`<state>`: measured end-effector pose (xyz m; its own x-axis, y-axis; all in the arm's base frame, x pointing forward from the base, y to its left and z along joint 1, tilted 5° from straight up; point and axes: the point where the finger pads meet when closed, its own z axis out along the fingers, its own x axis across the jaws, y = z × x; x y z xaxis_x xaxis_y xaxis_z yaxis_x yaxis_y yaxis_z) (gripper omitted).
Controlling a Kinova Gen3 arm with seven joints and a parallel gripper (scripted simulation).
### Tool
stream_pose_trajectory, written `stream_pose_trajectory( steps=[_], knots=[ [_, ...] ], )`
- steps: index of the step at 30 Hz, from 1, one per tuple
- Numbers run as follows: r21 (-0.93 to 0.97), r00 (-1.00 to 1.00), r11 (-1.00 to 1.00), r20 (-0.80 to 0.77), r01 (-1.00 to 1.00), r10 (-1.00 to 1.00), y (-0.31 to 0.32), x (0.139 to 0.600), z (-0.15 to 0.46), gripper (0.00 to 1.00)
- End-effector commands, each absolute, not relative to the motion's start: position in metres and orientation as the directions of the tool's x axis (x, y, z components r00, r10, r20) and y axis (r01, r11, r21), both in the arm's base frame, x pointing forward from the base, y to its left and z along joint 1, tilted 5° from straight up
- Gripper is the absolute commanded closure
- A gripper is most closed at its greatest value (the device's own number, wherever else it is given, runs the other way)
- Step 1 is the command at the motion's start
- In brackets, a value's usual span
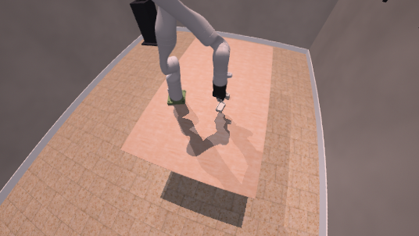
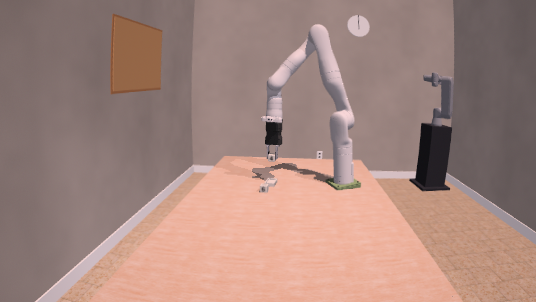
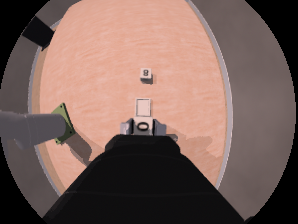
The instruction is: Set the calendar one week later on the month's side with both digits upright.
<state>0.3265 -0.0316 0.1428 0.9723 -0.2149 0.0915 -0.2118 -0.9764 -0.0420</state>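
Note:
My gripper (image 2: 272,155) (image 3: 143,124) is shut on a white cube (image 2: 271,158) (image 3: 143,125). A black 0 shows on the cube's face toward the wrist camera. The cube is held above the table, beyond the tray as the exterior camera sees it. The pale, shallow tray (image 1: 220,107) (image 2: 271,182) (image 3: 143,108) lies flat on the table. I see no cube in its visible part; the held cube borders its near end in the wrist view. The other white cube (image 1: 227,96) (image 2: 263,189) (image 3: 145,74) stands on the table outside the tray, with an 8 on its upper face. The month's name is not readable.
The arm's green base plate (image 1: 177,98) (image 2: 344,184) (image 3: 63,125) is on the table to one side of the tray. A black pedestal (image 2: 434,157) with a small grey arm stands off the table. The arm's shadow falls across the table near the tray.

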Motion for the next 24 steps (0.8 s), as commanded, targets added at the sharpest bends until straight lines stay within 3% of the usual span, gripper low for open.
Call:
stream_pose_trajectory(
  steps=[1,24],
  knots=[
    [-0.046,0.974,-0.977,0.083,-0.207,-0.210,-0.029,0.325,0.136,0.40],
    [-0.046,0.974,-0.977,0.083,-0.207,-0.210,-0.027,0.331,0.086,0.40]
  ],
)
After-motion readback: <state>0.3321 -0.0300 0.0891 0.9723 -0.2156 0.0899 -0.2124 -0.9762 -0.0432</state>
